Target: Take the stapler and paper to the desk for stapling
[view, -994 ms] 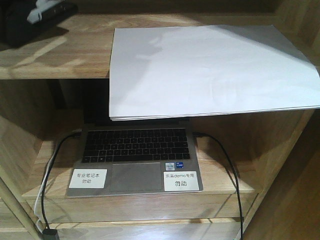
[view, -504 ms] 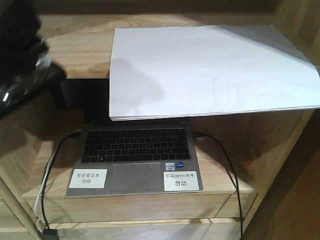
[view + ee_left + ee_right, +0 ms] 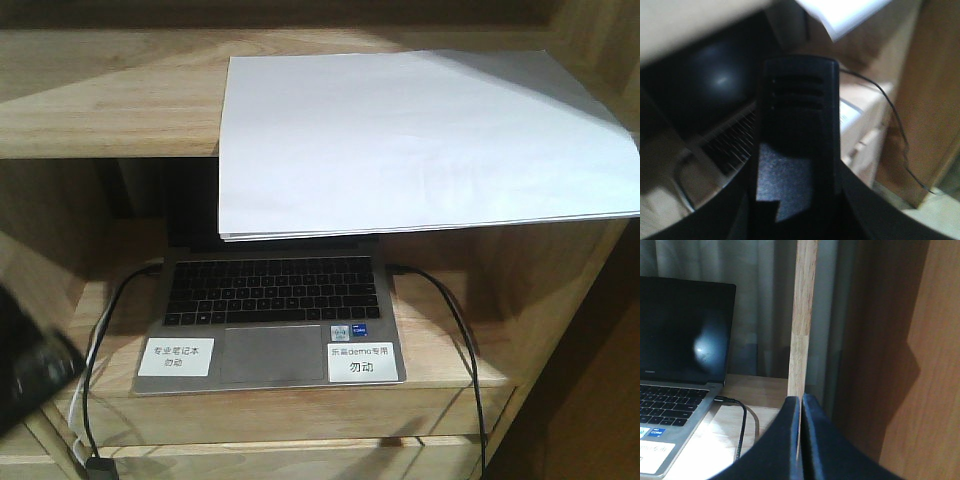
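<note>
At left, the left jaws seemed clamped on the blurred black stapler [image 3: 795, 115], low beside the laptop [image 3: 270, 310]; a loose hold could let it fall. The paper [image 3: 420, 140] lay on the upper shelf [image 3: 100, 110], overhanging its edge, and could slide or fan out if pinched carelessly by the right jaws, which were closed and empty.
</note>
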Robot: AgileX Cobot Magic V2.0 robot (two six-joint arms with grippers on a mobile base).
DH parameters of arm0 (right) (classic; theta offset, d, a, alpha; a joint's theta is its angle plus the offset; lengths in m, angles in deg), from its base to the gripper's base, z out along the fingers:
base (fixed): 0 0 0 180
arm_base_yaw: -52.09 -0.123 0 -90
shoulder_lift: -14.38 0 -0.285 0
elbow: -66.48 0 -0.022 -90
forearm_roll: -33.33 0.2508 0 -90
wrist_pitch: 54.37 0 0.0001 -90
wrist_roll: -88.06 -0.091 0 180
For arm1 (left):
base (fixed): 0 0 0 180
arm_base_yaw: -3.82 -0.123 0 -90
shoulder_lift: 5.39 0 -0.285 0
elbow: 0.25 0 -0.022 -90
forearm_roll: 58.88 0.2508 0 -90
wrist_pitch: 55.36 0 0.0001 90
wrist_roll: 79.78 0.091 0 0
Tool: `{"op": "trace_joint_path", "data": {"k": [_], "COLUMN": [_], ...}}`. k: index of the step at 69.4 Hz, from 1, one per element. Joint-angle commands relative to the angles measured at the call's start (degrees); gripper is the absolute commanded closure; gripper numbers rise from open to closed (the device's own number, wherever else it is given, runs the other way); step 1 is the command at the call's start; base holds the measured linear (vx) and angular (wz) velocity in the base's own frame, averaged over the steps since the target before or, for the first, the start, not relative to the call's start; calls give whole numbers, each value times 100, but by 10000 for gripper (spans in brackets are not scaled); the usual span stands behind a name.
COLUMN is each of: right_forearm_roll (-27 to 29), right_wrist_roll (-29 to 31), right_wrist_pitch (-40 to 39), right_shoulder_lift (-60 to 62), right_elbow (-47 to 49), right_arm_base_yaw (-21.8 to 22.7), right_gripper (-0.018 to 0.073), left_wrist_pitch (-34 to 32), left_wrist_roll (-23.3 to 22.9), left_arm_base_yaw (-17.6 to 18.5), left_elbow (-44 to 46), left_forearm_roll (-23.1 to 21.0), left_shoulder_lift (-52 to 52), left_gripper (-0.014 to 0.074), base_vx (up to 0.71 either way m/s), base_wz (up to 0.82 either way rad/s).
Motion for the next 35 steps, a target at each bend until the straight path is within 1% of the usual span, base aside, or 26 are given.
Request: {"op": "trace_joint_path", "data": {"k": [1, 11, 18, 35], "right_forearm_roll": [-41, -41, -41, -41], "right_wrist_roll": [33, 33, 33, 33], "right_wrist_pitch": [-444, -444, -444, -444], "right_shoulder_lift": [64, 64, 64, 64], "right_elbow": [-28, -28, -28, -28], "right_arm_base_yaw": [10, 10, 10, 10], "right_gripper": [569, 569, 569, 569], "left_wrist_pitch": [-687, -808, -912, -1094], "left_wrist_roll": [162, 481, 578, 632], "left_arm_base_yaw": [13, 13, 13, 13], "left_elbow": [-347, -977, -1171, -1218], "left_forearm_roll": [-582, -995, -1146, -1153], "left_shoulder_lift": [306, 695, 809, 809], "left_gripper": [603, 603, 603, 603], "base_vx": [0, 0, 0, 0], "base_wz": [0, 0, 0, 0]}}
